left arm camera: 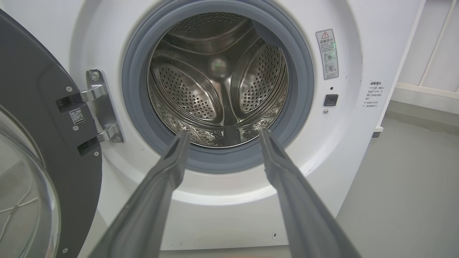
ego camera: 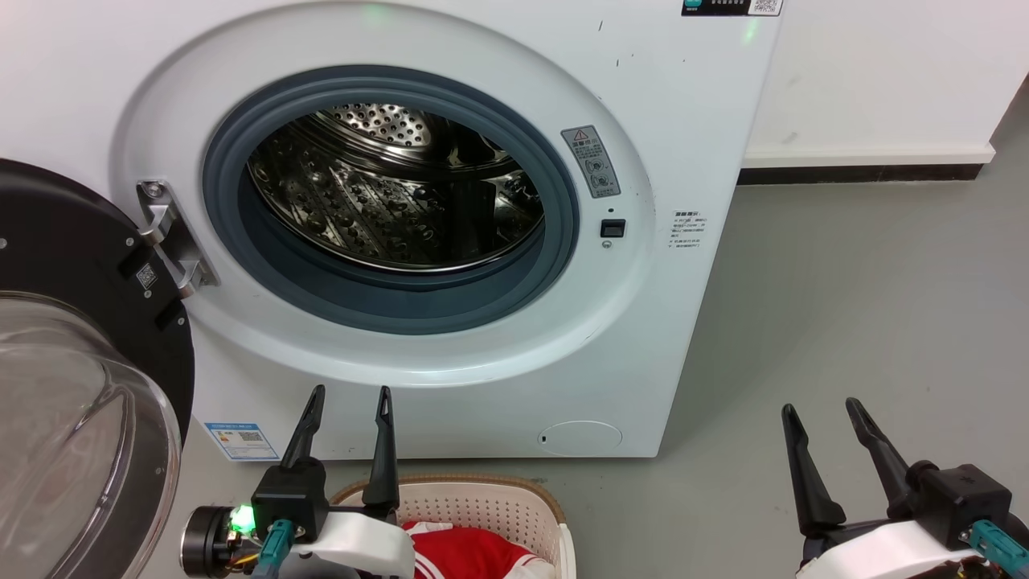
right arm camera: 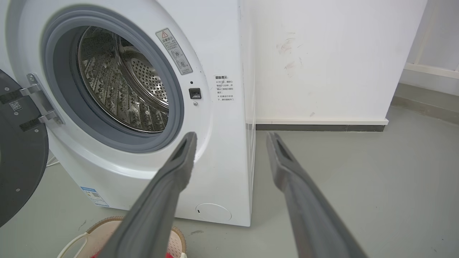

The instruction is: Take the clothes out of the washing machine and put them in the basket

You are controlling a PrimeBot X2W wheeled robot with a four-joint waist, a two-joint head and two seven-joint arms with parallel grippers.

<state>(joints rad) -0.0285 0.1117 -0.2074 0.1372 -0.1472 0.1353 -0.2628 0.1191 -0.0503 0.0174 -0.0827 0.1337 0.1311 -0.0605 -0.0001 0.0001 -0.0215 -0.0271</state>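
Unloading looks done; mind your way out.
At your left the open door (ego camera: 72, 241) hangs beside the left gripper (ego camera: 350, 391), fingers spread, empty; swing outward and you may clip it. The clothes (ego camera: 474, 555) lie in the basket (ego camera: 482, 508) on the floor (ego camera: 844, 322) before the washing machine (ego camera: 683, 161), under that wrist, easy to snag. The right gripper (ego camera: 820, 406), also spread and empty, sits well apart.

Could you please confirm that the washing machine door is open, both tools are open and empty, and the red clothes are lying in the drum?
Not quite: in the left wrist view the drum is empty, and the head view shows the red clothes lying in the basket. The washing machine door is open, and the left tool and right tool are open and empty.
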